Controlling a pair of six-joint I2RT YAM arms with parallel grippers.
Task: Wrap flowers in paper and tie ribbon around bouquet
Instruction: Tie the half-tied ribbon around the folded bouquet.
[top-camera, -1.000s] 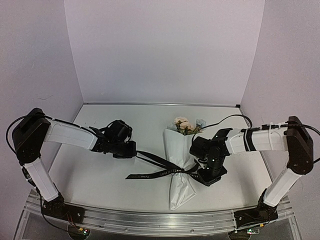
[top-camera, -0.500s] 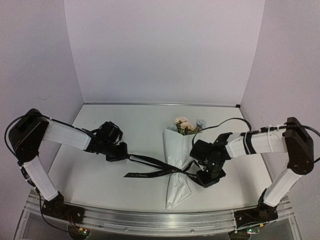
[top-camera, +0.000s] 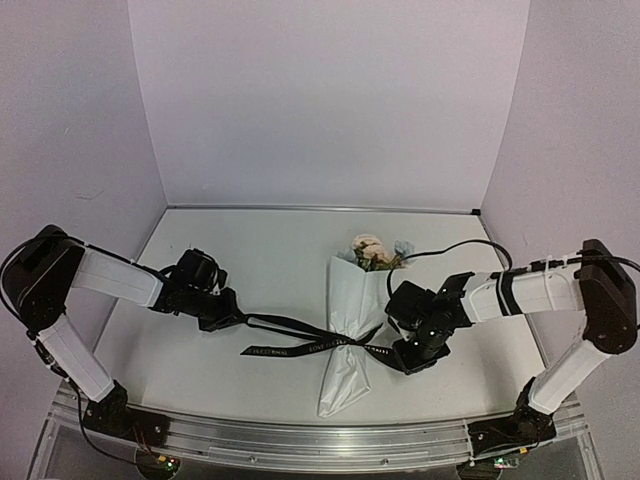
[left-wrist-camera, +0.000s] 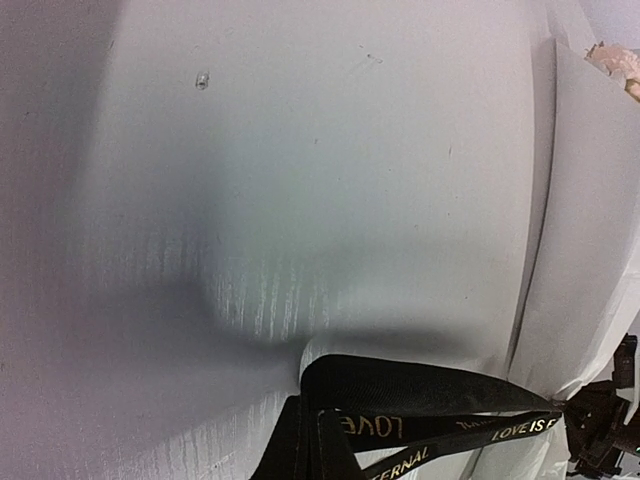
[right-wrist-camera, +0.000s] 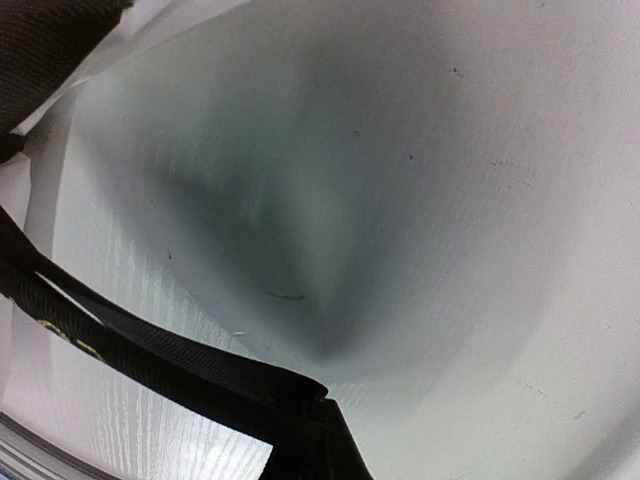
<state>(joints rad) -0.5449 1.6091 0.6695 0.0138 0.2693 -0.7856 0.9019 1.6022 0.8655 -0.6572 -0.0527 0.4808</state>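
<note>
**Left gripper** (top-camera: 232, 318), centre-left of the overhead view: jaws fully closed, pinching one loop of the ribbon (top-camera: 300, 348). In the left wrist view the black band enters from the bottom edge and runs right towards the paper.

**Right gripper** (top-camera: 402, 354), right of centre: jaws likewise fully closed on the ribbon's other loop, just beside the cone. In the right wrist view two strands converge at the bottom edge.

**Step in hand (judged):** drawing the knot tight. The two loops should be pulled apart evenly and low over the table (top-camera: 260, 250), since a one-sided pull would drag or spin the light bundle. The band should cross the narrow waist of the cone, not slip towards its tip, and the pull should stop before the paper crumples.

**Bouquet** (top-camera: 340, 385), centre of the overhead view, lying flat. Its tip points to the lower edge and its open mouth to the back wall.

**Paper** (top-camera: 350, 295): a thin white sheet, creased, pinched in where the ribbon crosses it.

**Flowers** (top-camera: 368, 248): pale peach and faint blue blooms showing at the mouth; the stems are hidden. The ribbon is black with small gold lettering, and one loose tail lies left of the cone.
</note>
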